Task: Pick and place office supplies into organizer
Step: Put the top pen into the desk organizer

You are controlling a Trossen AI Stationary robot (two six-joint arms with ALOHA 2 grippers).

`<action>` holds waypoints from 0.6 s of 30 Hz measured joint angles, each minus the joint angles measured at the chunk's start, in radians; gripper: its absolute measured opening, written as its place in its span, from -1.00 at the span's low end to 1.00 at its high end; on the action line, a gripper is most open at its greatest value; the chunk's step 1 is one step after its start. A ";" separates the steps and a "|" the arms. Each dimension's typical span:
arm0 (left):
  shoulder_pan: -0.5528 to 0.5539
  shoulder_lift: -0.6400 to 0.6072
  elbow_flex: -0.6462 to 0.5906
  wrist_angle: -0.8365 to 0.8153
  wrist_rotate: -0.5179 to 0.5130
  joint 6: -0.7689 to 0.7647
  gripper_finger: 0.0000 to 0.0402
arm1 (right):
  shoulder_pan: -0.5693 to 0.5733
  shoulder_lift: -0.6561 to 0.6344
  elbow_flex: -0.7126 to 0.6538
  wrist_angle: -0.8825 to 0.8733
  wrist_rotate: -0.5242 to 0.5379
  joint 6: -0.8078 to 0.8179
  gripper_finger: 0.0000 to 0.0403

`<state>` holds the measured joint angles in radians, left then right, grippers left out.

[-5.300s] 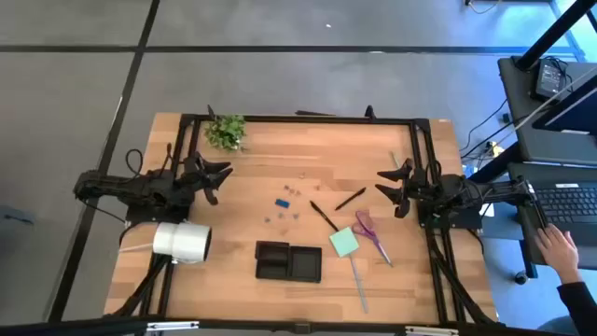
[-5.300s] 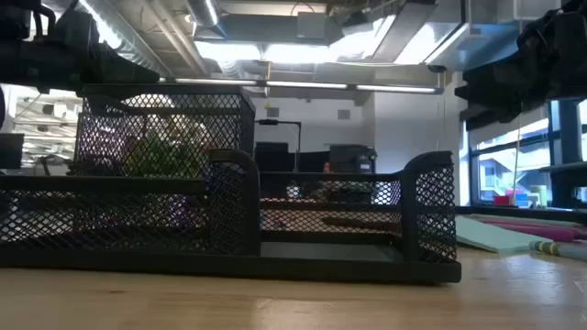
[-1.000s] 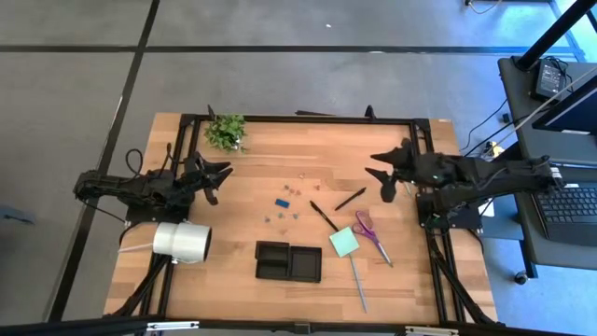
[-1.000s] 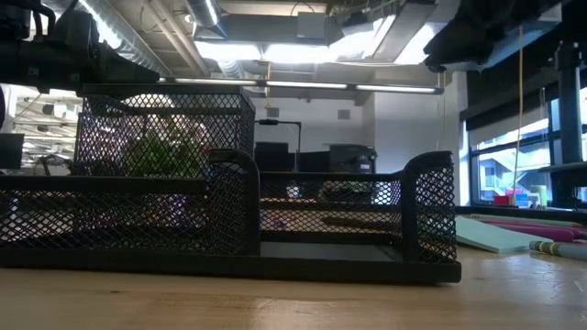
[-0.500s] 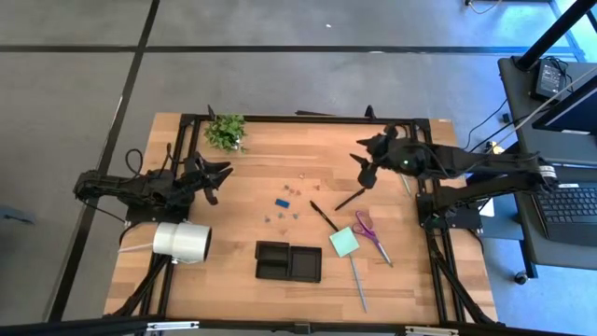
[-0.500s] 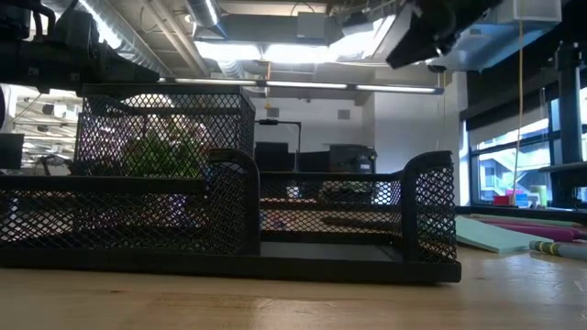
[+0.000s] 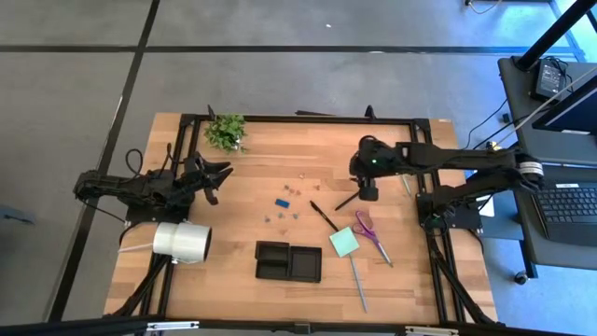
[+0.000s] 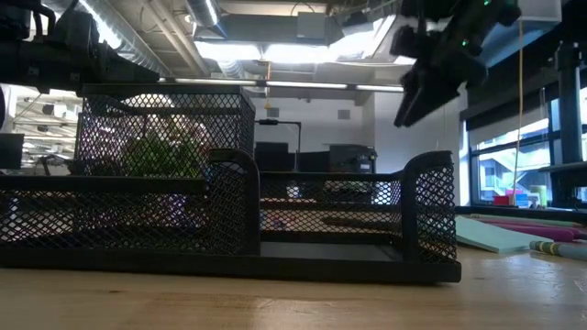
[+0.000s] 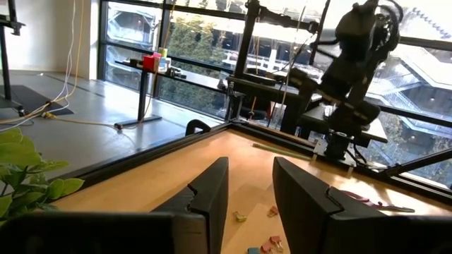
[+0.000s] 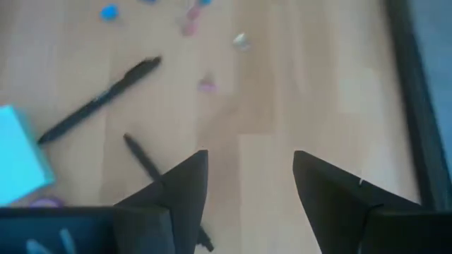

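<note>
The office supplies lie loose on the wooden table. They are two black pens (image 7: 325, 217) (image 7: 348, 200), a green sticky-note pad (image 7: 343, 242), purple scissors (image 7: 371, 235), a grey stick (image 7: 359, 285) and small clips (image 7: 283, 202). The black organizer (image 7: 289, 262) stands near the front edge. My right gripper (image 7: 367, 192) hangs open above the table, tipped downward, over the right-hand pen's far end. In its wrist view the open fingers (image 10: 185, 185) frame bare wood, with both pens (image 10: 99, 103) (image 10: 150, 168) off to one side. My left gripper (image 7: 220, 176) waits open at the left, its fingers (image 9: 212, 185) level.
A big white roll (image 7: 182, 242) lies at the left front. A small green plant (image 7: 226, 131) stands at the far left corner. A black frame (image 7: 308, 119) runs along the table's edges. The organizer's mesh walls (image 8: 229, 211) fill the low view.
My right gripper has swung from the table's right edge toward the middle and come down. It has also tipped from near level to pointing steeply down and rolled about its own line. It now hangs over the right-hand pen. Nothing on the table has moved.
</note>
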<state>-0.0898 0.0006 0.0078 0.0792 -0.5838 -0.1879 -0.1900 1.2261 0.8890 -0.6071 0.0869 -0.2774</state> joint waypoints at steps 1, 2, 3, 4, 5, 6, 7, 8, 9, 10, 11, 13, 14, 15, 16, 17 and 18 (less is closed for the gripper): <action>0.000 0.000 0.000 0.000 0.000 0.000 -0.47 | -0.004 0.020 0.000 -0.002 -0.012 -0.020 0.05; 0.000 0.000 0.000 0.000 0.000 0.000 -0.48 | -0.007 0.039 0.000 -0.009 -0.014 -0.041 0.05; 0.000 0.000 0.000 0.000 0.000 0.000 -0.48 | -0.010 0.057 0.000 -0.027 -0.013 -0.060 0.05; 0.000 0.000 0.000 0.000 0.000 0.000 -0.48 | -0.015 0.075 0.000 -0.048 -0.013 -0.080 0.05; 0.000 0.000 0.000 0.000 0.000 0.000 -0.48 | -0.018 0.093 0.000 -0.068 -0.013 -0.102 0.05; 0.000 0.000 0.000 0.000 0.000 0.000 -0.48 | -0.020 0.112 0.000 -0.087 -0.012 -0.120 0.05; 0.000 0.000 0.000 0.000 0.000 0.000 -0.48 | -0.023 0.129 0.000 -0.108 -0.012 -0.131 0.05; 0.000 0.000 0.000 0.000 0.000 0.000 -0.47 | -0.023 0.144 0.000 -0.125 -0.012 -0.149 0.05; 0.000 0.000 0.000 0.000 0.000 0.000 -0.47 | -0.023 0.160 0.000 -0.137 -0.012 -0.169 0.05; 0.000 0.000 0.000 0.000 0.000 0.000 -0.47 | -0.023 0.175 0.000 -0.149 -0.011 -0.185 0.05; 0.000 0.000 0.000 0.000 0.000 0.000 -0.47 | -0.023 0.188 -0.001 -0.158 -0.012 -0.207 0.05; 0.000 0.000 0.000 0.000 0.000 0.000 -0.47 | -0.023 0.215 -0.001 -0.163 -0.012 -0.246 0.05; 0.000 0.000 0.000 0.000 0.000 0.000 -0.48 | -0.023 0.229 -0.001 -0.164 -0.012 -0.264 0.05; 0.000 0.000 0.000 0.000 0.000 0.000 -0.48 | -0.023 0.244 -0.001 -0.166 -0.012 -0.283 0.05; 0.000 0.000 0.000 0.000 0.000 0.000 -0.48 | -0.023 0.259 -0.001 -0.166 -0.012 -0.301 0.05; 0.000 0.000 0.000 0.000 0.000 0.000 -0.48 | -0.023 0.273 -0.001 -0.166 -0.012 -0.310 0.05; 0.000 0.000 0.000 0.000 0.000 0.000 -0.48 | -0.023 0.289 -0.001 -0.166 -0.012 -0.319 0.05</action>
<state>-0.0898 0.0006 0.0082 0.0790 -0.5842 -0.1879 -0.2131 1.5148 0.8883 -0.7730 0.0753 -0.5968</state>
